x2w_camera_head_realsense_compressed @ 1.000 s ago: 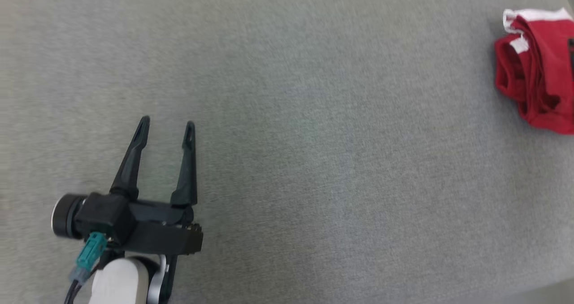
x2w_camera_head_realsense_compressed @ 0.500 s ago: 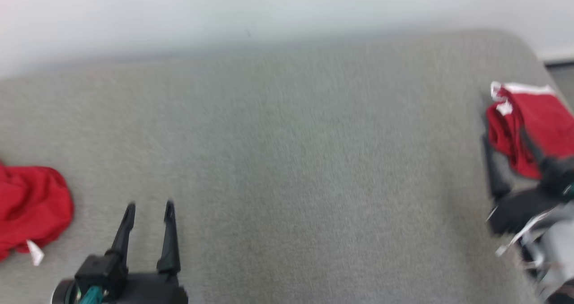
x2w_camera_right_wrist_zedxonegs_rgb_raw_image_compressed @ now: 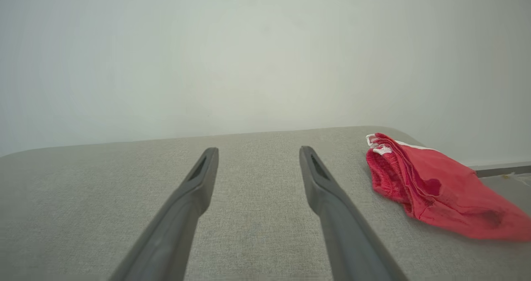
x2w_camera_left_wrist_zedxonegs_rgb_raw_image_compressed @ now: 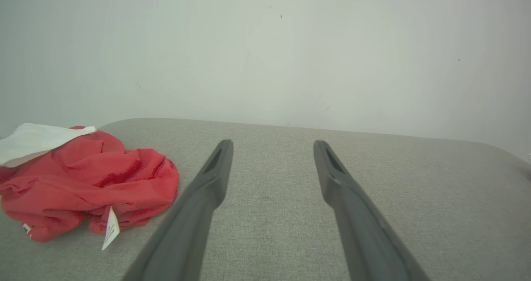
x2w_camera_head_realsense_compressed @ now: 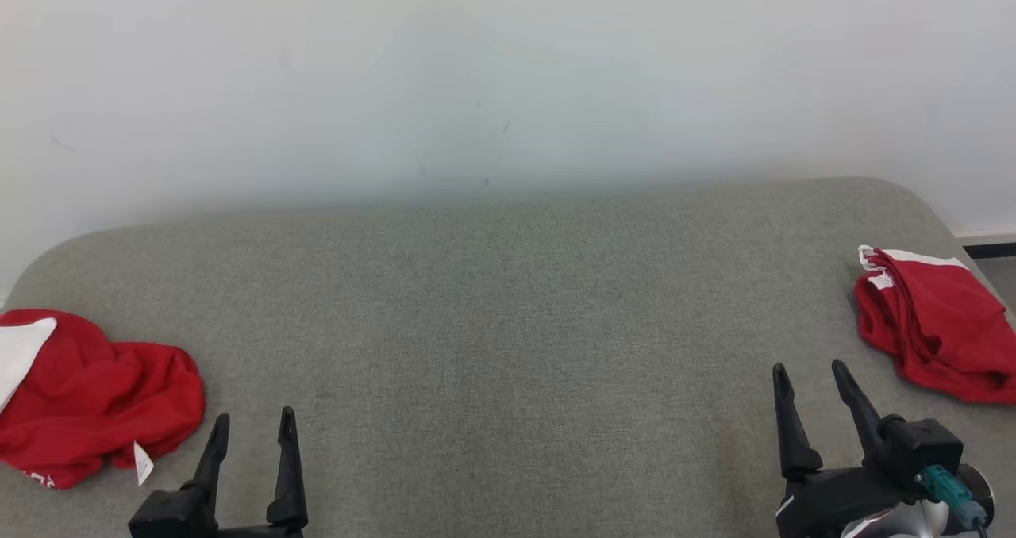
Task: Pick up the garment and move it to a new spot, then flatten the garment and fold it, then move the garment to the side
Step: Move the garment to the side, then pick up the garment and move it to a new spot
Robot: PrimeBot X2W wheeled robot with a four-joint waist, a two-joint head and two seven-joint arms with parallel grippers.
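A crumpled red garment point(x2w_camera_head_realsense_compressed: 95, 395) with a white panel and a small white tag lies at the table's left end; in the left wrist view this garment point(x2w_camera_left_wrist_zedxonegs_rgb_raw_image_compressed: 83, 185) sits left of my fingers. My left gripper point(x2w_camera_head_realsense_compressed: 252, 416) point(x2w_camera_left_wrist_zedxonegs_rgb_raw_image_compressed: 272, 144) is open and empty, just right of it and apart from it. A second red garment point(x2w_camera_head_realsense_compressed: 929, 332) point(x2w_camera_right_wrist_zedxonegs_rgb_raw_image_compressed: 431, 190) with white striped trim lies folded at the right end. My right gripper point(x2w_camera_head_realsense_compressed: 808, 366) point(x2w_camera_right_wrist_zedxonegs_rgb_raw_image_compressed: 258, 149) is open and empty, a little left of that one. White lettering shows on the left garment.
The grey fabric-covered table point(x2w_camera_head_realsense_compressed: 508, 324) has rounded far corners and stands against a plain white wall point(x2w_camera_head_realsense_compressed: 508, 70). Its right edge runs close behind the right garment, with dark floor point(x2w_camera_head_realsense_compressed: 996, 260) beyond.
The head camera has tilted up, so the wall, the left garment and my right gripper came into the picture. Both grippers stay open and hold nothing.
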